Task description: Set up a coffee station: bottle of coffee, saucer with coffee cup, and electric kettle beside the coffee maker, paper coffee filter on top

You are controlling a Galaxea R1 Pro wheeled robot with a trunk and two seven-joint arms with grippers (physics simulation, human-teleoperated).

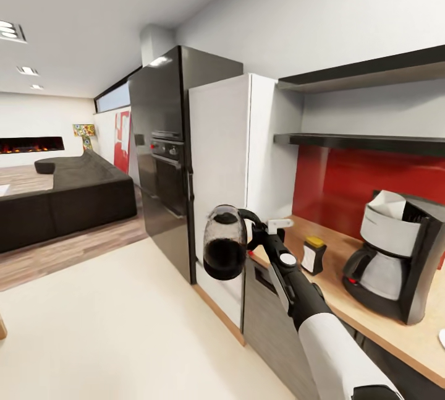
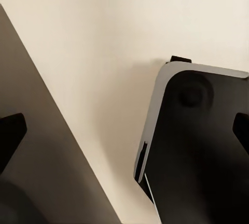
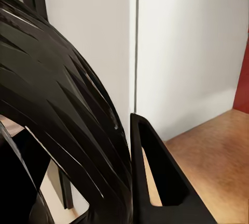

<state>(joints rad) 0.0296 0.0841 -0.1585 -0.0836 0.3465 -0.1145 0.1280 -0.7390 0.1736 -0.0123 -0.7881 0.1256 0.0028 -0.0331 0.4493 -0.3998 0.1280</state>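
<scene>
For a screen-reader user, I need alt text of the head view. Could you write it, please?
The robot's right arm holds an electric kettle by its handle in the right gripper, in the air beside the wooden countertop. On the countertop stand a coffee maker with a paper filter on top and a small yellow-lidded bottle of coffee.

I see the electric kettle point(image 1: 225, 250) as clear glass with a black lid and dark contents, its black handle point(image 3: 62, 115) ribbed with slanting grooves and pressed against my right gripper's black fingers point(image 3: 161, 174). Beyond the fingers, the wooden countertop point(image 1: 346, 264) carries a black-and-silver coffee maker point(image 1: 395, 251) topped by a white paper filter point(image 1: 388, 204), and a yellow-lidded bottle of coffee point(image 1: 314, 255) with a white label. Behind them the backsplash point(image 1: 364, 180) is red.
</scene>
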